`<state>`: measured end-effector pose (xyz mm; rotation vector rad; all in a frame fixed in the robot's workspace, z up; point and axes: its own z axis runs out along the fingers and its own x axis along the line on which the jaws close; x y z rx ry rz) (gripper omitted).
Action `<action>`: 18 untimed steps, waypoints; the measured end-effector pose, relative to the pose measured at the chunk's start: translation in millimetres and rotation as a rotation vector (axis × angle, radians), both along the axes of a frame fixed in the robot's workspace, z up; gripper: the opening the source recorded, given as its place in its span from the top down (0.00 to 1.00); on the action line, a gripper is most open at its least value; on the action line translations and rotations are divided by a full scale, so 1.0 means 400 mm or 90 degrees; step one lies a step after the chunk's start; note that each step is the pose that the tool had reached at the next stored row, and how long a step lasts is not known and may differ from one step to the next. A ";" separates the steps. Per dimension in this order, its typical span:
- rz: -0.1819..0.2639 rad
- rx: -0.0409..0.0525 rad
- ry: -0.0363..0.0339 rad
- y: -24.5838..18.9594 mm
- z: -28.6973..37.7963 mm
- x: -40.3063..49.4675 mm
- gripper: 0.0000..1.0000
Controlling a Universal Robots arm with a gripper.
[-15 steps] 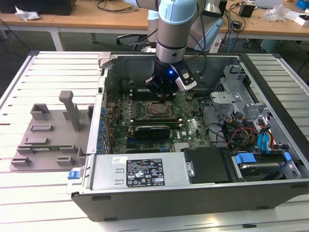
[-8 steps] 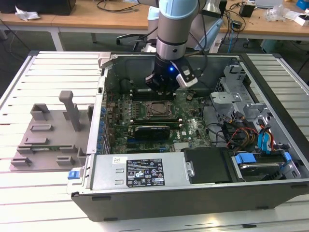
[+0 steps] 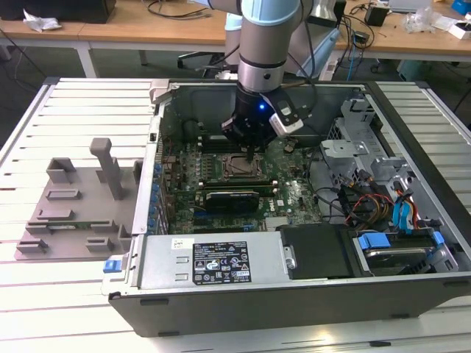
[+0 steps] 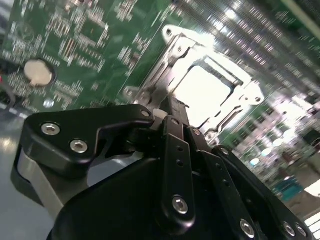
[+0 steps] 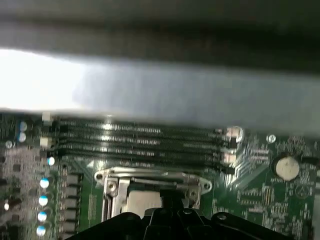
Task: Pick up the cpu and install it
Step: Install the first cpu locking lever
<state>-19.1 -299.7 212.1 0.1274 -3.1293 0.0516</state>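
Note:
The cpu (image 4: pixel 205 92) is a pale, shiny square plate lying flat inside the metal socket frame (image 4: pixel 172 50) on the green motherboard; it also shows in the first wrist view (image 5: pixel 142 202). My black gripper (image 4: pixel 172 107) hangs just above the far right part of that socket, its fingers drawn together and shut, with nothing visible between them. In the exterior view the gripper (image 3: pixel 246 149) reaches down into the open computer case, right over the socket (image 3: pixel 238 166). The fingertips themselves are partly hidden by the gripper body in the first wrist view (image 5: pixel 165 212).
A grey fixture tray (image 3: pixel 73 206) sits on the slatted table at the exterior view's left of the case. Memory slots (image 5: pixel 140 137) run beside the socket, and a coin battery (image 4: pixel 39 72) lies nearby. Cables and a drive cage (image 3: pixel 368 198) crowd the case's right side.

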 end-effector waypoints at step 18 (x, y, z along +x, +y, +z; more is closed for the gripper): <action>0.000 -0.0133 -0.0001 -0.022 0.096 -0.001 0.89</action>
